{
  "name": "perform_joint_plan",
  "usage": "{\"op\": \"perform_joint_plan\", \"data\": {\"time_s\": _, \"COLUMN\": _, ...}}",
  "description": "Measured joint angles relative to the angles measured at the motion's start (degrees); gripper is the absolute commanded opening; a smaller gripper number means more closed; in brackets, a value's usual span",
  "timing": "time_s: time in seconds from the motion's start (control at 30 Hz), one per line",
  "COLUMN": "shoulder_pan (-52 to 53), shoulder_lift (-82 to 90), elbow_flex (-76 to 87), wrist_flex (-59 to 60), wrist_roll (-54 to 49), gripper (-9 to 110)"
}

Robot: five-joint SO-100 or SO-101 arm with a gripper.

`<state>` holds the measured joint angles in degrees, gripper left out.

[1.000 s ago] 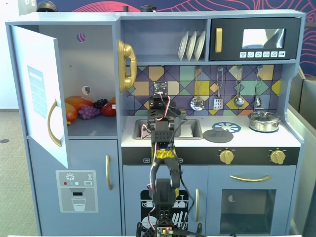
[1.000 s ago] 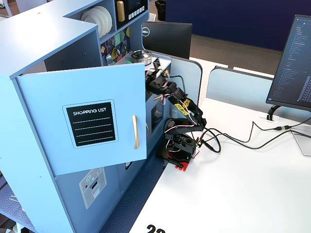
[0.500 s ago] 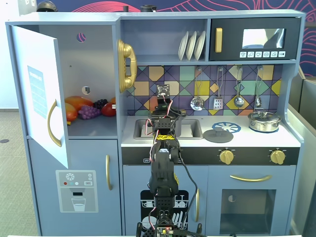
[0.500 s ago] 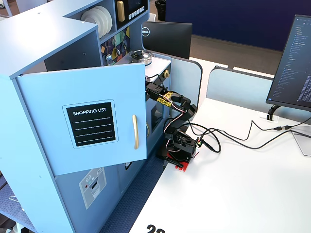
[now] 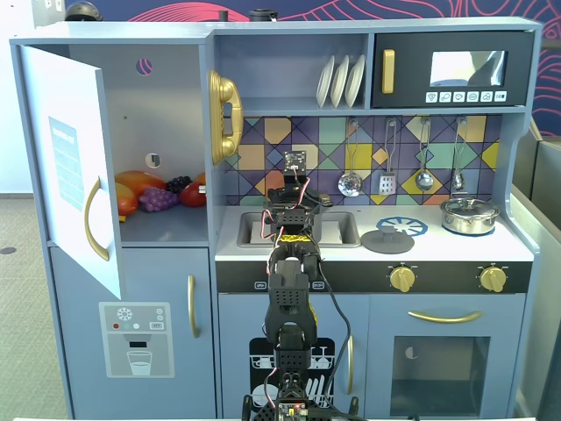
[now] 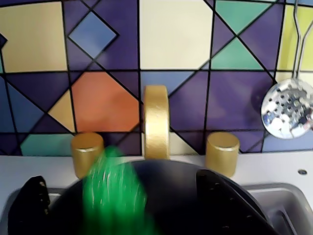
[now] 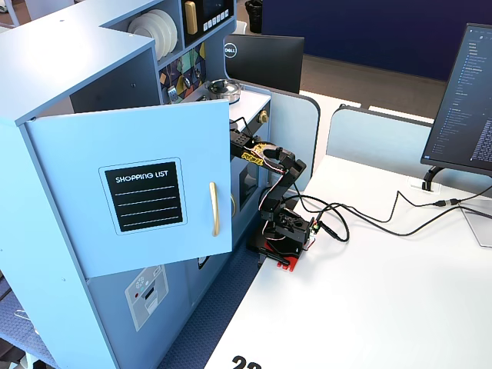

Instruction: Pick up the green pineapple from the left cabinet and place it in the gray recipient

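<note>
In the wrist view the green pineapple [image 6: 113, 196] is a blurred bright-green shape between my gripper's [image 6: 120, 180] two black fingers, touching neither. The jaws stand wide apart, so the gripper is open. Right under it lies the round dark inside of the gray recipient [image 6: 181, 196], in front of the gold tap [image 6: 156, 122]. In a fixed view my gripper [image 5: 294, 200] hangs over the sink [image 5: 337, 230], and the arm hides the pot there. The left cabinet [image 5: 162, 114] stands with its white door [image 5: 70, 167] swung open.
Orange-red fruits [image 5: 131, 189] and a purple grape bunch [image 5: 159, 200] lie on the cabinet shelf. A steel lidded pot [image 5: 469, 215] and a gray lid [image 5: 387, 239] sit on the stove top. The open door [image 7: 131, 184] juts out beside my arm [image 7: 277, 177]. Utensils [image 6: 288, 105] hang on the backsplash.
</note>
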<state>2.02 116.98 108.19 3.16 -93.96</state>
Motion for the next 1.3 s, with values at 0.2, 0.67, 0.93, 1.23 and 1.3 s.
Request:
{"op": "perform_joint_plan", "data": {"time_s": 0.2, "shoulder_pan": -0.35, "shoulder_lift": 7.65, "elbow_flex": 0.00, "wrist_flex": 10.63, "wrist_roll": 0.00, "gripper": 29}}
{"op": "perform_joint_plan", "data": {"time_s": 0.67, "shoulder_pan": -0.97, "shoulder_lift": 43.07, "elbow_flex": -0.26, "wrist_flex": 62.75, "wrist_roll": 0.00, "gripper": 10}}
{"op": "perform_joint_plan", "data": {"time_s": 0.93, "shoulder_pan": -0.88, "shoulder_lift": 54.58, "elbow_flex": 22.32, "wrist_flex": 68.91, "wrist_roll": 0.09, "gripper": 0}}
{"op": "perform_joint_plan", "data": {"time_s": 1.23, "shoulder_pan": -2.02, "shoulder_lift": 64.16, "elbow_flex": 46.93, "wrist_flex": 68.29, "wrist_roll": 5.27, "gripper": 0}}
{"op": "perform_joint_plan", "data": {"time_s": 1.3, "shoulder_pan": -2.46, "shoulder_lift": 64.60, "elbow_flex": 51.68, "wrist_flex": 68.29, "wrist_roll": 5.10, "gripper": 0}}
